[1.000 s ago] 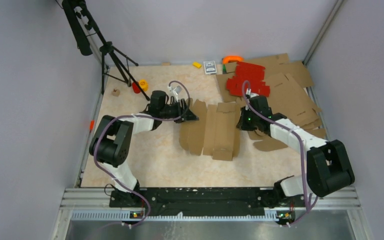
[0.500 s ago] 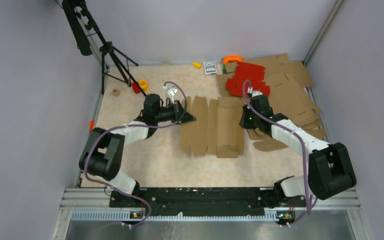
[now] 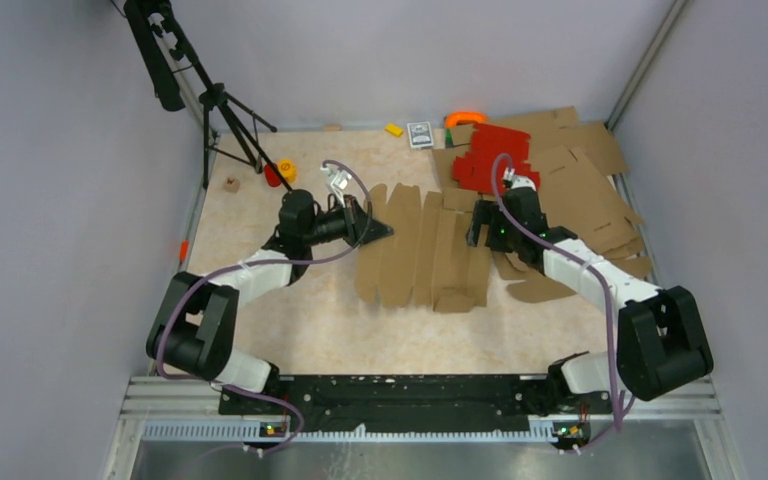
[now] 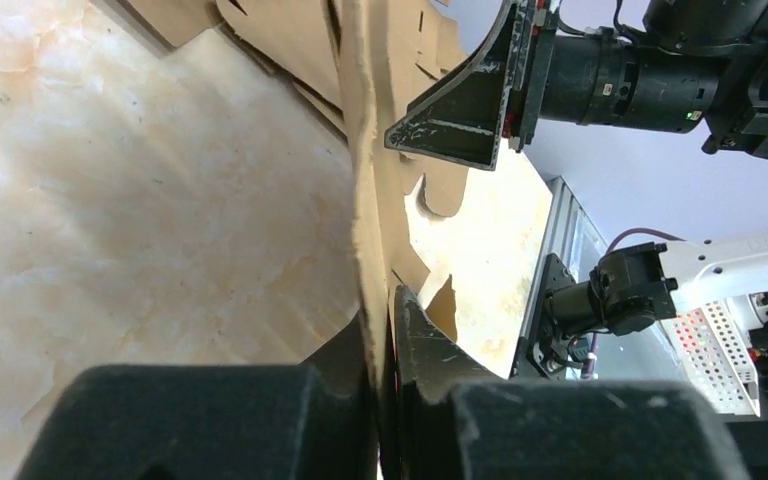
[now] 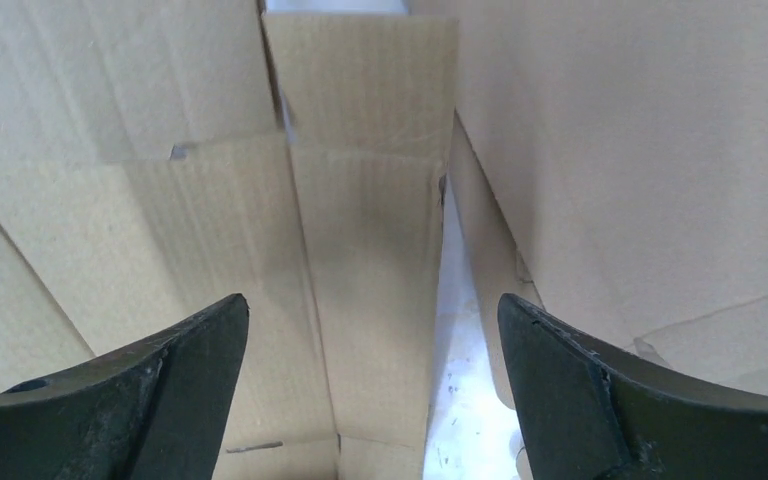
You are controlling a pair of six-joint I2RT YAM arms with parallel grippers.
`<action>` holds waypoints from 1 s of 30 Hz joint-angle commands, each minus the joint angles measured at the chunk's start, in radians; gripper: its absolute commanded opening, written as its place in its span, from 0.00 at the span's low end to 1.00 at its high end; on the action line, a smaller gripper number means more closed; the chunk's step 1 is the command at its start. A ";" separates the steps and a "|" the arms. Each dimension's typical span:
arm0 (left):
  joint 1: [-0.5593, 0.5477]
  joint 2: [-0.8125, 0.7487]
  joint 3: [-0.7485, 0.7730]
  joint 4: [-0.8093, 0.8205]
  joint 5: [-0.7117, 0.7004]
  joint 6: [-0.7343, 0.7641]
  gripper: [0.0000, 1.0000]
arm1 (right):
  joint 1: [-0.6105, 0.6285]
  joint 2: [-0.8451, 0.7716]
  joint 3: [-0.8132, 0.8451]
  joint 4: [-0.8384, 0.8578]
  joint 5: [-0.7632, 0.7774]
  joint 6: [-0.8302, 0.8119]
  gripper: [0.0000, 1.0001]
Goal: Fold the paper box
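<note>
The paper box [image 3: 420,250] is a plain brown creased sheet in the middle of the table, its panels raised in ridges. My left gripper [image 3: 375,232] is shut on its left edge; in the left wrist view the cardboard edge [image 4: 365,180] runs up from between the pinched jaws [image 4: 382,335]. My right gripper [image 3: 478,228] is open at the box's right edge. In the right wrist view its fingers [image 5: 170,370] stand wide apart over the box panels [image 5: 360,250], holding nothing. One right finger [image 4: 460,110] shows beside the cardboard in the left wrist view.
Red cardboard sheets [image 3: 495,155] and larger flat brown sheets [image 3: 585,185] lie at the back right, just behind the right arm. A tripod [image 3: 210,100] stands at the back left, near small yellow and red items [image 3: 282,172]. A small card box [image 3: 420,133] sits by the back wall.
My left gripper closed on the box's left edge. My right gripper opened and let go of the right edge. The box shifted slightly backward and its panels rose into ridges.
</note>
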 commanded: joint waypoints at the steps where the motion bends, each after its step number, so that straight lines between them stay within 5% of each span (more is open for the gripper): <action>1: -0.011 -0.032 0.006 0.003 -0.009 0.038 0.08 | -0.018 -0.058 0.028 0.014 0.074 0.078 0.94; 7: -0.011 0.040 0.072 -0.121 -0.021 0.055 0.07 | -0.013 -0.031 0.074 0.038 0.059 0.002 0.94; 13: -0.011 0.087 0.126 -0.221 -0.061 0.076 0.07 | 0.259 0.114 0.167 0.041 0.487 -0.289 0.96; 22: -0.012 0.073 0.125 -0.245 -0.085 0.092 0.08 | 0.297 0.382 0.302 0.088 0.718 -0.462 0.92; 30: -0.015 0.097 0.143 -0.270 -0.085 0.105 0.09 | 0.288 0.437 0.342 0.174 0.764 -0.507 0.92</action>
